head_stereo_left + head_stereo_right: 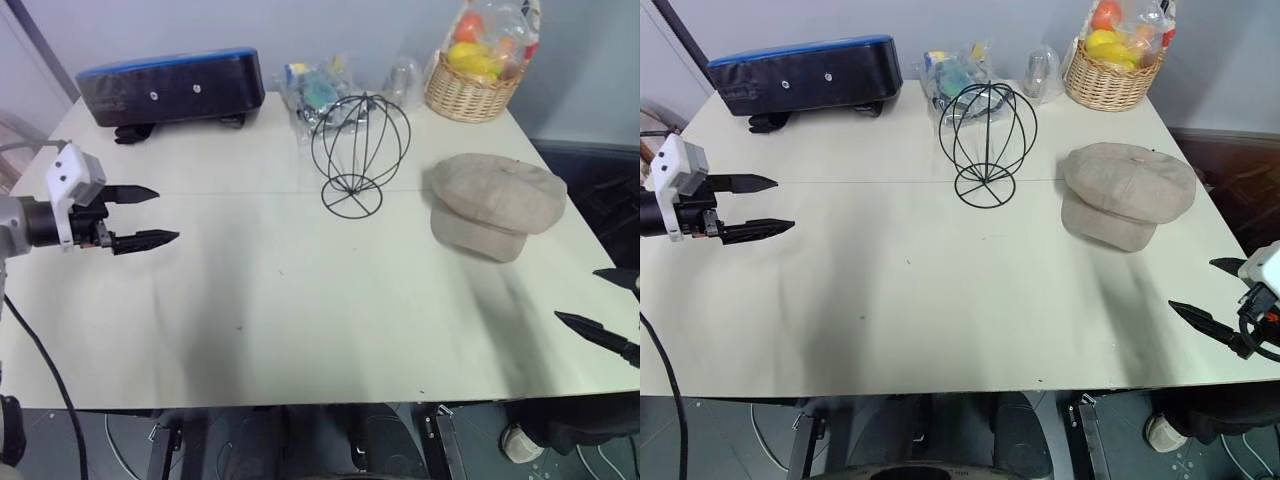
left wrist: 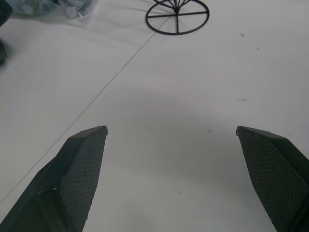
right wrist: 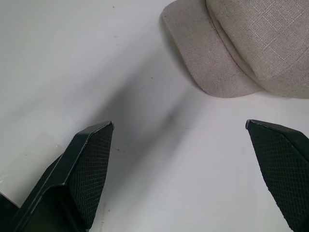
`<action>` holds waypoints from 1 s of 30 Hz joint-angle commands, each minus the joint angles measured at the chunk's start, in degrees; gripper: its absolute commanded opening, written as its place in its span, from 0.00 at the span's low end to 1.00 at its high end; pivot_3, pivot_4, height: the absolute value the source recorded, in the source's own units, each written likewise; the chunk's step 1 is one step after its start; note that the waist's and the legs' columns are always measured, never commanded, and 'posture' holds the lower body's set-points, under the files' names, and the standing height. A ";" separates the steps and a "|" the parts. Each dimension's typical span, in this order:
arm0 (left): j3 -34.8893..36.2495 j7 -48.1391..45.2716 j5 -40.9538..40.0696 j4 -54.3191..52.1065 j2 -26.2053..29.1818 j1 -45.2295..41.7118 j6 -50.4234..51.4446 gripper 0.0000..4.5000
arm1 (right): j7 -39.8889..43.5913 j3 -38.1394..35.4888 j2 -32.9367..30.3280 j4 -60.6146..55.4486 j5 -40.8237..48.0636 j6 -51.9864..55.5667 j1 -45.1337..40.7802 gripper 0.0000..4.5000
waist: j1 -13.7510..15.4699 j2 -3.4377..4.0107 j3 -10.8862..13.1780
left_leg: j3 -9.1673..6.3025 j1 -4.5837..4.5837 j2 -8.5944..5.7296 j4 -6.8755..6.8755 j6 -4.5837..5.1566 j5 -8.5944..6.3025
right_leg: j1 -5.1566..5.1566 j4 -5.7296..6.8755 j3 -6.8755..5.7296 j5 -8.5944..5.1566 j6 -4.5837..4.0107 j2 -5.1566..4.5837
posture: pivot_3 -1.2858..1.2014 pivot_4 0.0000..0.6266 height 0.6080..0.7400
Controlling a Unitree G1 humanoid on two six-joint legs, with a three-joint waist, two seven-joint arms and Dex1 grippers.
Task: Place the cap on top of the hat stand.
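Beige cap (image 1: 497,203) is sitting flat on the white table (image 1: 300,320), brim toward me, just right of the black wire hat stand (image 1: 360,152), not touching it (stand's upright mid-table). My left gripper (image 1: 142,216) hovers over the table's left side with its fingers spread apart, nothing in them. Right gripper (image 1: 1218,293) is at the table's right edge, near the cap, fingers wide apart and empty too. Wicker fruit basket (image 1: 468,88) is at the far right corner.

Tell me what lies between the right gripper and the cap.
Nothing: only bare table separates the open right gripper from the cap, as the right wrist view shows; the brim faces the gripper.
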 commanded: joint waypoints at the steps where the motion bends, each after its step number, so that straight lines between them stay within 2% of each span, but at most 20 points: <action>1: 0.75 -0.42 -0.05 0.02 0.26 -1.11 -0.94 1.00 | -0.59 -0.87 0.84 -1.01 -0.11 -0.59 -0.05 1.00 | 0.04 0.00 0.00 | 0.00 0.00 0.00 0.00 0.00 0.00 | 0.00 0.00 0.00 0.00 0.00 0.00 | 0.52 0.24 1.00; 12: 0.31 0.45 -0.42 1.41 -1.39 -3.72 0.62 1.00 | -4.03 0.09 0.32 -1.33 -2.26 0.52 -2.08 1.00 | 0.00 -0.01 0.00 | 0.00 0.00 -0.02 0.04 0.00 0.00 | 0.01 0.02 0.00 0.04 0.07 0.00 | 0.52 0.24 1.00; 16: 0.10 -0.51 -2.07 -1.13 -2.40 -3.56 2.71 1.00 | -6.70 1.73 -0.05 -5.75 -4.18 2.25 -2.76 1.00 | -0.01 0.00 -0.01 | -0.01 0.00 -0.02 0.03 0.00 0.00 | 0.00 0.03 0.00 0.05 0.10 0.00 | 0.52 0.24 1.00; 19: -0.09 -0.93 -5.43 -6.77 -3.68 -3.49 7.34 1.00 | -10.12 4.93 -0.97 -9.61 -6.13 4.41 -4.82 1.00 | -0.01 -0.01 -0.01 | -0.01 0.00 -0.02 0.05 0.00 0.00 | 0.01 0.04 0.01 0.06 0.11 0.01 | 0.52 0.24 1.00; 23: 0.35 0.83 -12.55 -16.95 -6.54 -3.79 15.94 1.00 | -16.22 13.13 -3.10 -13.32 -9.97 8.54 -10.47 1.00 | -0.03 0.00 -0.01 | -0.02 0.00 -0.01 0.09 0.00 0.00 | 0.02 0.06 0.02 0.06 0.11 0.00 | 0.52 0.24 1.00; 27: -1.92 0.49 -15.09 -25.91 -7.51 -0.62 18.40 1.00 | -24.91 25.95 -4.10 -14.68 -18.37 12.38 -15.96 1.00 | -0.07 0.00 -0.02 | -0.02 -0.01 -0.02 0.09 0.00 0.00 | 0.00 0.06 0.03 0.06 0.10 0.00 | 0.52 0.24 1.00; 30: -3.25 1.14 -16.12 -28.08 -8.53 -0.21 19.28 1.00 | -29.76 34.67 -2.76 -13.29 -23.90 12.84 -19.35 1.00 | -0.05 0.01 -0.02 | -0.02 0.00 -0.04 0.08 0.00 0.01 | -0.02 0.07 0.05 0.05 0.09 0.01 | 0.52 0.24 1.00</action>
